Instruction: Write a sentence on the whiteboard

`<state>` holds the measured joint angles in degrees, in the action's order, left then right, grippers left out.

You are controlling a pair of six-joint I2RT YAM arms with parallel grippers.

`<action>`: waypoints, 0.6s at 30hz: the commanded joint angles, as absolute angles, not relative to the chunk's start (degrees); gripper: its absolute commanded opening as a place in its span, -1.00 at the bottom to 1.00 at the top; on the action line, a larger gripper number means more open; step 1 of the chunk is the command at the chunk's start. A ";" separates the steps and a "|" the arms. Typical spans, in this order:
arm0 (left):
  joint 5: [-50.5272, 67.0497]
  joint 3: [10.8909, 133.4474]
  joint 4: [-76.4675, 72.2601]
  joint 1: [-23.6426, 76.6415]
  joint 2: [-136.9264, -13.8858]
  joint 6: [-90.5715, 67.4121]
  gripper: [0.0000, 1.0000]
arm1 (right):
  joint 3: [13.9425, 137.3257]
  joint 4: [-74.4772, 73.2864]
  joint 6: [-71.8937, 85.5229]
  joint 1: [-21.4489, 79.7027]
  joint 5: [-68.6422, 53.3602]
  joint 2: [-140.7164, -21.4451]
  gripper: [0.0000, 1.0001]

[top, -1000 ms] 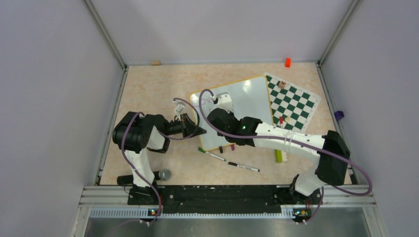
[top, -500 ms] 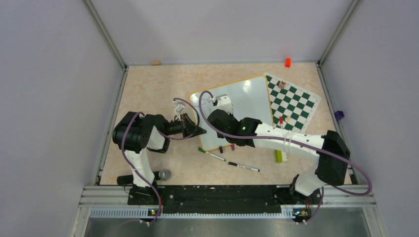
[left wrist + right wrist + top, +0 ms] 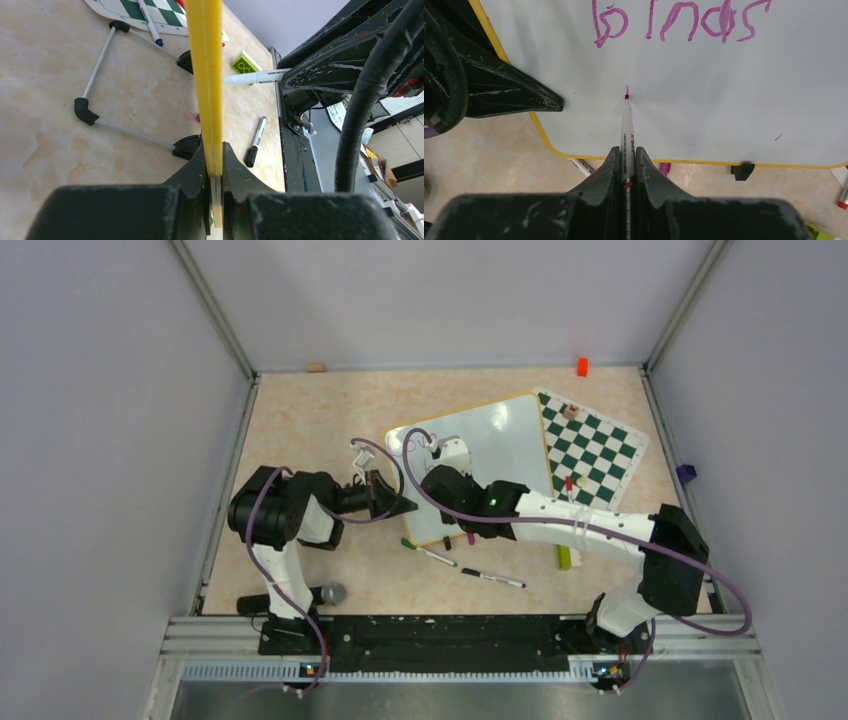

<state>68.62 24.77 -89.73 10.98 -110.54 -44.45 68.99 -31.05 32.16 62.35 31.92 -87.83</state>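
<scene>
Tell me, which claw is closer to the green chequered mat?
The right. The right gripper holds a marker to the whiteboard, left of the chess mat; the left gripper clamps the whiteboard's left edge, farther from the mat.

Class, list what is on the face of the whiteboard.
On the whiteboard: purple writing that includes the word "binds" and, below it, a short stroke at the tip of the marker held in the right gripper. From above, the right arm hides most of the written area.
</scene>
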 commanded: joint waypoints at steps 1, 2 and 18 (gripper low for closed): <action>74.95 24.21 -92.81 12.83 -111.59 -40.86 -1.00 | 69.92 -31.46 32.02 61.13 34.26 -87.36 -1.00; 74.89 24.18 -92.81 12.83 -111.58 -40.80 -1.00 | 70.21 -31.46 31.95 60.96 34.43 -87.56 -1.00; 74.92 24.17 -92.81 12.83 -111.66 -40.86 -1.00 | 73.79 -31.24 29.89 60.45 34.56 -88.88 -1.00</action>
<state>68.64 24.77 -89.73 10.98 -110.54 -44.45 71.00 -32.60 31.03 61.41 32.82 -88.16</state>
